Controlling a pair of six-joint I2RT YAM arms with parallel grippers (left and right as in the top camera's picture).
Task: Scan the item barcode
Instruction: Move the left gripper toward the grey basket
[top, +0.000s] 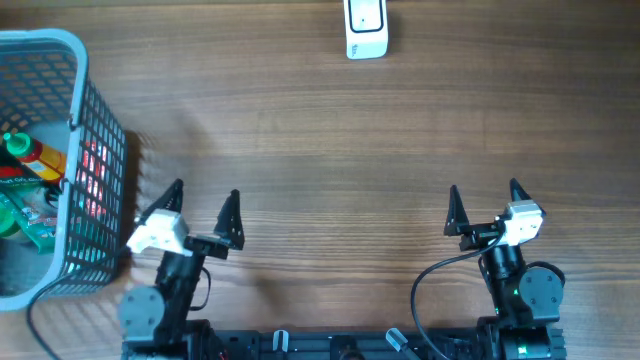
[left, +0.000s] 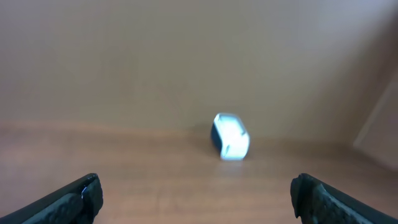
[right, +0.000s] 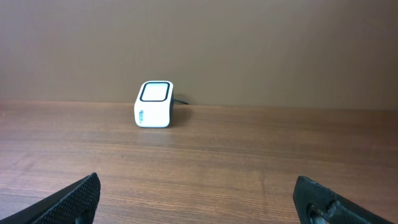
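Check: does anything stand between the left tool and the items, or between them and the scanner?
The mesh wall of the basket stands between the left tool and the items inside; they look reachable only from above, over the rim. Between basket and scanner the table shows only bare wood.

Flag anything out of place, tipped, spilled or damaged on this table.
Nothing stands out. The scanner stands upright at the far side, the items sit inside the basket on the left, and the left gripper and right gripper are open and empty.
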